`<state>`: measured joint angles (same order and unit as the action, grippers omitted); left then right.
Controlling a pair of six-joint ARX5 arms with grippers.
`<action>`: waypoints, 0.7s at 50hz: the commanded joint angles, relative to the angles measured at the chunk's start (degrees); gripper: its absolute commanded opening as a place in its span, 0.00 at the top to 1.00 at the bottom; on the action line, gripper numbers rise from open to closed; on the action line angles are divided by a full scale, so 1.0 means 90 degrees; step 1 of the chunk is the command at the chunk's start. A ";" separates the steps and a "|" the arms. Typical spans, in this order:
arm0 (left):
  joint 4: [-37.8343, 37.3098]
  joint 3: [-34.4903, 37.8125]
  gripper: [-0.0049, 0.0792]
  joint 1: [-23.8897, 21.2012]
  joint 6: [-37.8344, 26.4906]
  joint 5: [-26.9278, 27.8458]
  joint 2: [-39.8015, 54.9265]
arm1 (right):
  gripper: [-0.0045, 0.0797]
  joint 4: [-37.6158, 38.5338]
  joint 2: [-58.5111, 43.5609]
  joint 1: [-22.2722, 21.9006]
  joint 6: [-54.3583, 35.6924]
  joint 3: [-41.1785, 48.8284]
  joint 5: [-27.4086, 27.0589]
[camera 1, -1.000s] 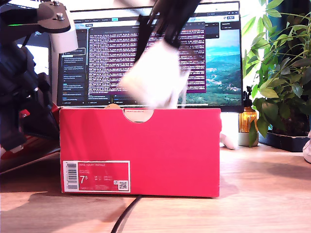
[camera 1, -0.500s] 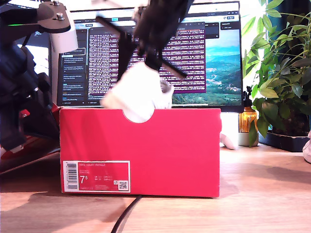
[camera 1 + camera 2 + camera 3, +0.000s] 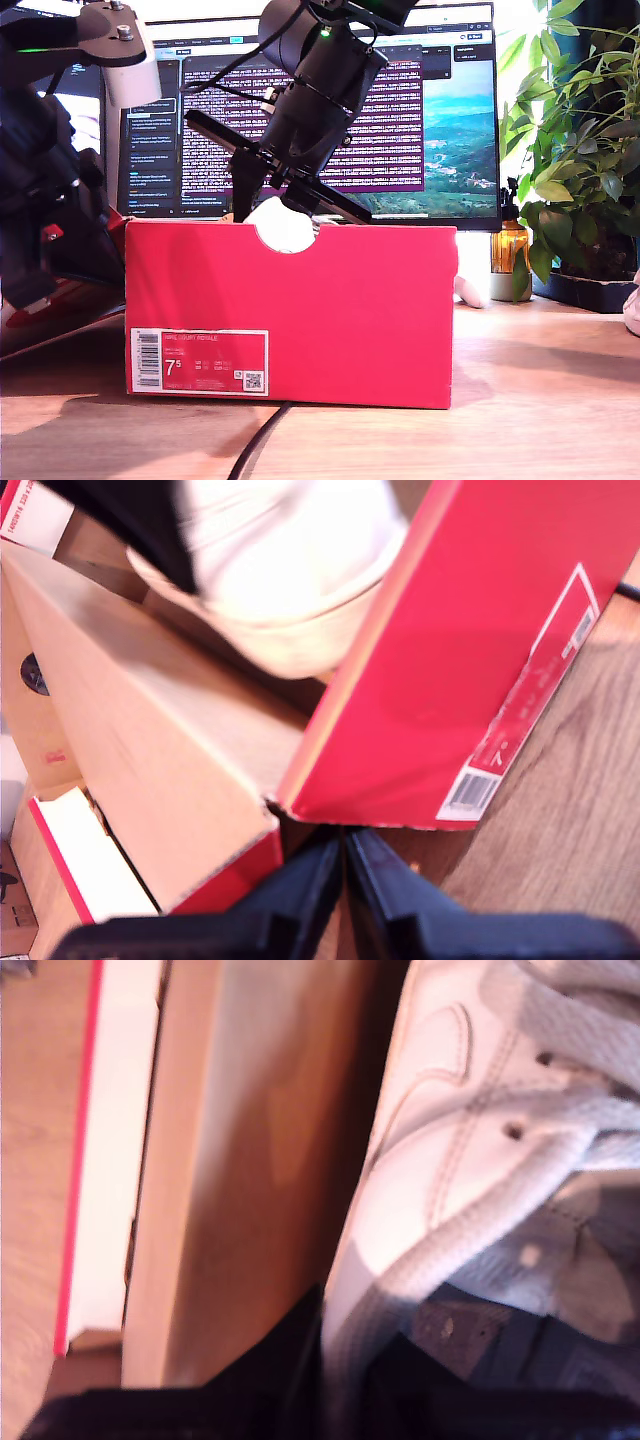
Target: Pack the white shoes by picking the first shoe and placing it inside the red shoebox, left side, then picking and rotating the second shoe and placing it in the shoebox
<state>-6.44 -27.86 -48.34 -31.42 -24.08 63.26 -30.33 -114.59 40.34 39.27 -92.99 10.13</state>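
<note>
The big red cardboard shoebox (image 3: 290, 315) stands on the wooden counter (image 3: 540, 400), its half-round notch and white size label facing the exterior view. Above it a black arm leans down, and a white leather low-top shoe (image 3: 280, 226) shows through the notch, its top still above the box's top edge. The second wrist view sits right over that shoe (image 3: 470, 1160), laces and stitched side panel close up, with the box's brown inner wall beside it; the second end effector (image 3: 340, 1380) looks clamped on the shoe's upper, though its fingertips are mostly hidden, so I judge that from how the shoe fills the view.

The first end effector (image 3: 345, 880) hangs outside the box near a corner, fingers pressed together and holding nothing; its camera sees the shoe (image 3: 290, 570) hanging over the box interior.

The step in hand seems to be setting a shoe into the box. Which of the pair this is I cannot tell. Next would be lowering until the sole rests on the bottom, then letting go and lifting straight up, clear of the walls.
</note>
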 commanded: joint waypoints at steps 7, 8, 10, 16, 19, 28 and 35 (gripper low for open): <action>0.0051 -0.0068 0.96 -0.0005 0.0044 0.0000 0.0058 | 0.70 0.0221 -0.0039 0.0058 -0.0017 -0.0085 -0.0134; 0.0053 -0.0068 0.96 -0.0005 0.0044 0.0000 0.0058 | 0.67 0.0211 -0.0039 0.0058 -0.0017 -0.0085 -0.0134; 0.0051 -0.0068 0.96 -0.0005 0.0044 0.0000 0.0058 | 0.61 0.0189 -0.0039 0.0058 -0.0017 -0.0085 -0.0131; 0.0046 -0.0068 0.96 -0.0005 0.0044 0.0000 0.0058 | 0.54 0.0168 -0.0039 0.0063 -0.0017 -0.0085 -0.0126; 0.0036 -0.0068 0.96 -0.0005 0.0044 0.0000 0.0058 | 0.54 0.0146 -0.0039 0.0066 -0.0017 -0.0087 -0.0124; 0.0032 -0.0068 0.96 -0.0005 0.0056 0.0002 0.0058 | 0.54 -0.0658 0.0022 -0.0051 -0.0029 -0.0476 -0.0131; 0.0049 -0.0068 0.96 -0.0005 0.0061 0.0005 0.0058 | 0.54 -0.1729 0.0039 -0.0262 -0.0032 -0.1149 -0.0121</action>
<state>-6.81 -27.86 -48.34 -31.42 -24.05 63.29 -43.86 -114.61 39.11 39.13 -100.57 9.04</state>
